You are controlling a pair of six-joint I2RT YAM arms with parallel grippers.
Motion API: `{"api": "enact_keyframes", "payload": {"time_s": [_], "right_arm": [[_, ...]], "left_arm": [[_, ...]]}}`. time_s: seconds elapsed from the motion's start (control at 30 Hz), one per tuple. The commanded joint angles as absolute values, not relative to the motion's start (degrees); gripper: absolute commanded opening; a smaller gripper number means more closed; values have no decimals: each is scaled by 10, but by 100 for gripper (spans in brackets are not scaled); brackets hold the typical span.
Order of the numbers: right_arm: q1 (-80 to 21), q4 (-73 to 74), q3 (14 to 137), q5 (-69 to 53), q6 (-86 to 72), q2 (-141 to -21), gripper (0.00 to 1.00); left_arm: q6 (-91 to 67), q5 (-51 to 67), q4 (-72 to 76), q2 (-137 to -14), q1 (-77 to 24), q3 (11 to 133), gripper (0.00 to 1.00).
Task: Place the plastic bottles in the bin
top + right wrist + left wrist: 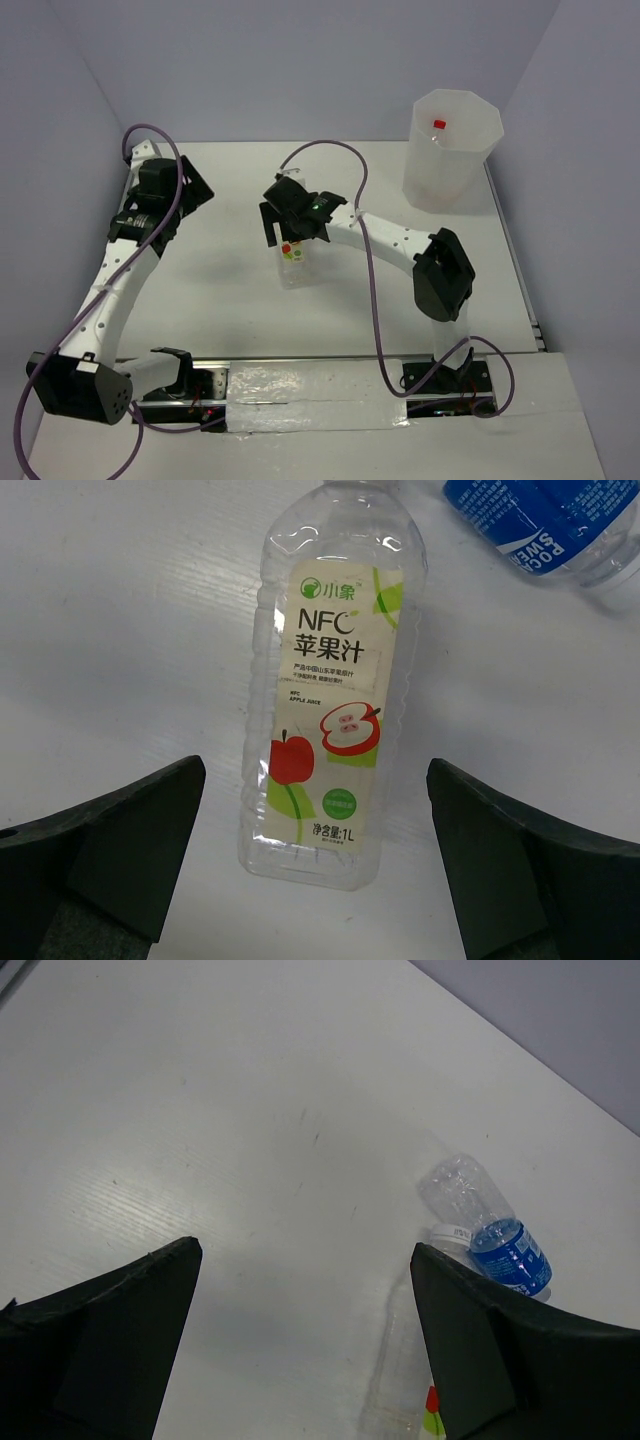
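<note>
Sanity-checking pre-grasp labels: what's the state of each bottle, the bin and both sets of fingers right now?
fruit-labelled bottle: lying flat, label up, not gripped.
blue-labelled bottle: lying on its side next to it.
red-capped bottle: inside the bin.
bin: upright, top open.
left gripper: fingers open, empty.
right gripper: fingers open, either side of the fruit-labelled bottle.
</note>
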State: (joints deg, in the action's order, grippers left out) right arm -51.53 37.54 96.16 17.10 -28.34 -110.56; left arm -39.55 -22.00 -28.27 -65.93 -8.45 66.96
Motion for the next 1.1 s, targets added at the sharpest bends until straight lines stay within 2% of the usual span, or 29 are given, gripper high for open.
{"api": "enact_keyframes", "payload": {"time_s": [0.0, 0.37, 0.47, 0.63, 0.83, 1.07], "right_arm": [[-513, 355, 950, 166, -300, -1079, 100], [-482, 326, 909, 116, -314, -1075, 100], [-479, 347, 954, 141, -303, -1095, 100], [-455, 395, 1098, 171, -301, -1185, 100], [-432, 484, 1366, 181, -306, -1349, 95], [-419, 432, 1349, 142, -318, -1366, 86]], "left_arm": [[-415, -188, -271, -676, -81, 664, 99], [-412, -178, -278, -690, -81, 668, 99], [-413, -176, -279, -693, -81, 670, 100], [-410, -177, -282, -693, -81, 673, 100], [-403, -183, -291, -692, -79, 684, 99], [-396, -182, -294, -689, -78, 684, 100]]}}
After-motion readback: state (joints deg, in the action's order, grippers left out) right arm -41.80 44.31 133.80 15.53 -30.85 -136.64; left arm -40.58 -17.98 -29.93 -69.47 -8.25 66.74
